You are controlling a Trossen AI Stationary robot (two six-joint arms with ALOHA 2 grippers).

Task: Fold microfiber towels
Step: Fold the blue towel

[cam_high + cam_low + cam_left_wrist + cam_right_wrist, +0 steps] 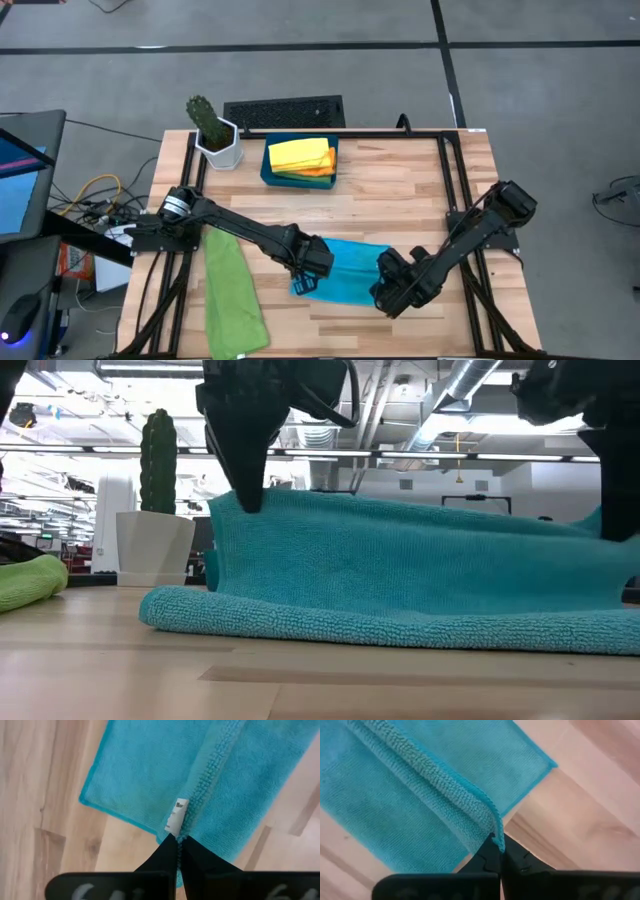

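Left hand (178,839), right hand (498,841) pinching looped, ribbed sky-blue towel (350,268)

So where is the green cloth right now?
Seen from above, the green microfiber towel lies flat at the wooden table's front-left edge, beside the left arm, left of the sky-blue towel both grippers pinch.
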